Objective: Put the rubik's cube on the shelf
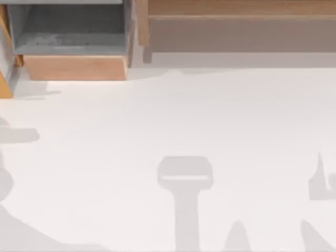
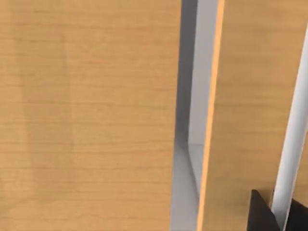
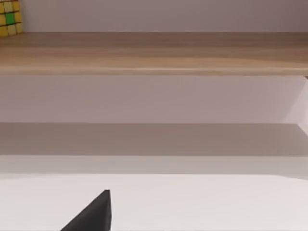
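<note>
- Reading the right claw (image 3: 94, 214) as hovering low over the white table (image 1: 168, 121), facing the shelf (image 3: 154, 53); not managing to tell whether spread or pressed together, and seeing nothing pinched in it.
- Spotting the cube (image 3: 9, 17) sitting on the shelf's top board, toward one end, well apart from the right claw; judging the placement as done.
- Flagging the main risk: lifting or swinging the right arm near the shelf, clipping the top board's front edge and jolting the cube off.
- Flagging a second one: re-approaching a cube already in place, nudging it along or off the end of the board.
- Seeing the left claw (image 2: 276, 214) hanging very close to wooden panels with a grey gap between them, probably a wooden cabinet (image 1: 73, 65); also not managing to tell whether open or closed.
- Worrying about any sideways left-arm move scraping those panels or shoving the cabinet.
- Suggesting pulling both arms straight back before turning anything.
</note>
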Motion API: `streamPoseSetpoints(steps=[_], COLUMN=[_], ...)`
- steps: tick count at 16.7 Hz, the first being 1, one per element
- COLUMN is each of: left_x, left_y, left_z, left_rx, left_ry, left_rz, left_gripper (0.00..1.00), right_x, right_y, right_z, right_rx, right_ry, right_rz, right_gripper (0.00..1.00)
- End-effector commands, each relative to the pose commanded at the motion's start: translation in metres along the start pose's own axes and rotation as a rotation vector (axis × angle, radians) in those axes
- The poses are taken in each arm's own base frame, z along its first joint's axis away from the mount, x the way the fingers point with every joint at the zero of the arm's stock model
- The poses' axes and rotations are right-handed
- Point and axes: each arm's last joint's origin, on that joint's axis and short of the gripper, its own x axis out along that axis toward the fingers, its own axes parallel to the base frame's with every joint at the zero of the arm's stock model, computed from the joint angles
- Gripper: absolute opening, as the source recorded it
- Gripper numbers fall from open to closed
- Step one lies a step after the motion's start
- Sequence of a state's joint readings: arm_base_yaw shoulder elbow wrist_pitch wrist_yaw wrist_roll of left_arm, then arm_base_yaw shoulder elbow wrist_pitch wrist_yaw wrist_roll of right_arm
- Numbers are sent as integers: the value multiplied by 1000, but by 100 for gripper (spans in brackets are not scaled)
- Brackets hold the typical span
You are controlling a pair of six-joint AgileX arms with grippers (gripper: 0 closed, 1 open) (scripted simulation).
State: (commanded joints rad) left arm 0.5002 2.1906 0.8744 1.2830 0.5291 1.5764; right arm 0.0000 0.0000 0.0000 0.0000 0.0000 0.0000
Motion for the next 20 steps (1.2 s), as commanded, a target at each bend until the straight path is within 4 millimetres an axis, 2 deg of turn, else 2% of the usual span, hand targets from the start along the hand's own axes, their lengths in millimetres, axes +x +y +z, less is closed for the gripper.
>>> streamPoseSetpoints(steps=[2,4,10,17,20], left_x=[18,27,29,82,88], left_y=[2,1,0,4,2], left_z=[2,4,1,2,3], left_rx=[3,0,-4,1,-2], left_ry=[-5,-9,0,-2,-3], left_rz=[4,0,-6,4,-3], left_gripper=[0,0,0,0,0], right_x=[0,0,0,0,0], right_y=[0,0,0,0,0], right_z=[0,0,0,0,0], right_rx=[0,0,0,0,0], right_ry=[0,0,0,0,0], right_rz=[0,0,0,0,0], right_gripper=[100,100,100,100,100])
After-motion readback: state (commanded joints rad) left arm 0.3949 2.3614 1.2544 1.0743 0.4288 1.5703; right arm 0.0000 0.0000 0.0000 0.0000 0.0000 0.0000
